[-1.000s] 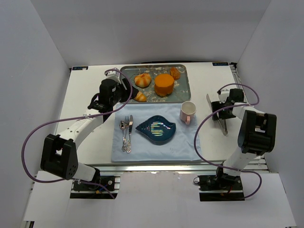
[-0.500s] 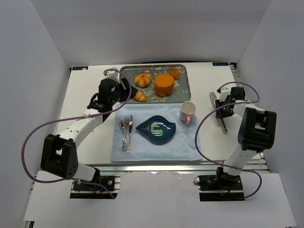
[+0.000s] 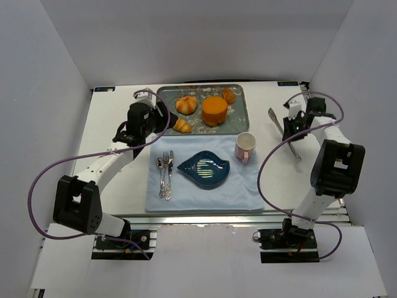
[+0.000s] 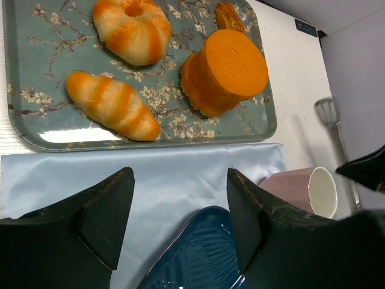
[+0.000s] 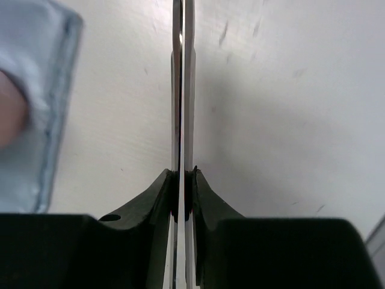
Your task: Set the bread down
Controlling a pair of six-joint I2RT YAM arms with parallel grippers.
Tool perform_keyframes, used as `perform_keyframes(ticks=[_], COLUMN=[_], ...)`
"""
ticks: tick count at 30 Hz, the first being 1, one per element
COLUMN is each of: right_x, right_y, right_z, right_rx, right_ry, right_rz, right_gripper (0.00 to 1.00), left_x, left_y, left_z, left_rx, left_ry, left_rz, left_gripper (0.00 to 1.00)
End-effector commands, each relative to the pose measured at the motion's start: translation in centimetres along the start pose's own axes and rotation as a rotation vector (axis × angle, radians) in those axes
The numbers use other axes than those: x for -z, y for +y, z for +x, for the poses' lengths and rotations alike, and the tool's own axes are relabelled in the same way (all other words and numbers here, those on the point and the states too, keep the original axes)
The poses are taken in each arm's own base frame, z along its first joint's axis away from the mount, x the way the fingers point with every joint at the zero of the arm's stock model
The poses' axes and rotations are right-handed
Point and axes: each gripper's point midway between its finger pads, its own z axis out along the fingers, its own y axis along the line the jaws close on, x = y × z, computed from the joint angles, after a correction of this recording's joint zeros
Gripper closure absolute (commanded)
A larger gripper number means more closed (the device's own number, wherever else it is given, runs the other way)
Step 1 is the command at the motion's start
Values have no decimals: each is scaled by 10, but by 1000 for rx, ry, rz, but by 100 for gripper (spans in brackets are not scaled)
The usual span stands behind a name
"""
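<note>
Right wrist view first: the right gripper (image 5: pixel 182 180) has been snapped shut on the metal tongs (image 5: pixel 182 90). The two blades are pinched flat together, whereas a second ago the jaws were spread around them on the bench (image 5: pixel 271 90). So the tool looks picked up, and grabbing the bread is probably what comes next; nothing has been taken off the tray yet.

In the left wrist view, the left gripper (image 4: pixel 180 201) is held wide open and empty over the near part of the blue plate (image 4: pixel 195 250) and the pale blue cloth (image 4: pixel 180 168). Beyond the cloth the floral tray (image 4: pixel 36 60) is seen, with the striped long roll (image 4: pixel 111 105) nearest. The bread (image 4: pixel 133 30) sits behind it toward the tray's far left, ahead of the open jaws but well apart from them.

From the top camera, the tongs are seen way off to the right, with the orange cake (image 3: pixel 213 110) parked between them and the bread.
</note>
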Motion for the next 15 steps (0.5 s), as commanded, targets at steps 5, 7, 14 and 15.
perform_keyframes(ticks=[5, 7, 14, 15], right_x=[64, 73, 79, 77], right_y=[70, 82, 141, 151], right_z=[-133, -150, -202, -205], right_rx=[159, 186, 257, 271], right_ry=[-260, -290, -353, -353], right_rz=[-183, -199, -320, -337], right_gripper=[81, 78, 69, 67], left_x=[15, 17, 26, 27], left_y=[-5, -4, -2, -2], left_z=[-14, -15, -19, -19], left_rx=[1, 0, 2, 2], left_ry=[-45, -48, -62, -62], left_rz=[7, 3, -22, -24], left_gripper=[28, 28, 28, 28])
